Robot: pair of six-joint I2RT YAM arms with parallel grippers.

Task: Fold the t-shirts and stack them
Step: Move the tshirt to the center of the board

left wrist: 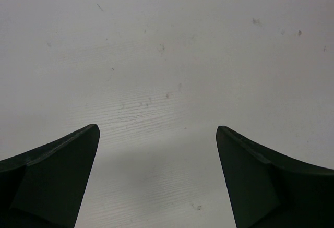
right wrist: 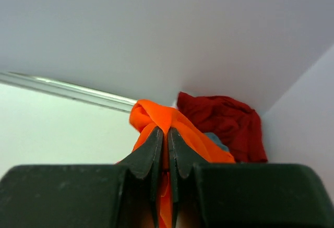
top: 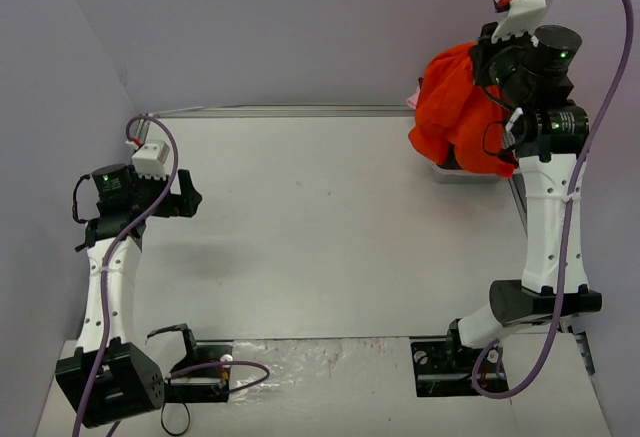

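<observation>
Table (top: 330,227) corner: right gripper (right wrist: 162,130) clamps orange-red t-shirt (top: 455,107) on a thin bunch, may slip; left gripper (left wrist: 157,129) spread wide.

Two arms (top: 110,277) (top: 550,227), one orange-red t-shirt (top: 455,107), one dark red t-shirt (right wrist: 224,118)

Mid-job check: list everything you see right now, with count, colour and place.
orange-red t-shirt: one, bunched, hanging at the far right corner
dark red t-shirt: one, crumpled, in the corner behind it
grey-blue cloth: one scrap showing, beside the dark red one
table: one, white, under both arms
left end effector: one, black, open, above bare table on the left
right end effector: one, black, shut on the orange-red t-shirt
</observation>
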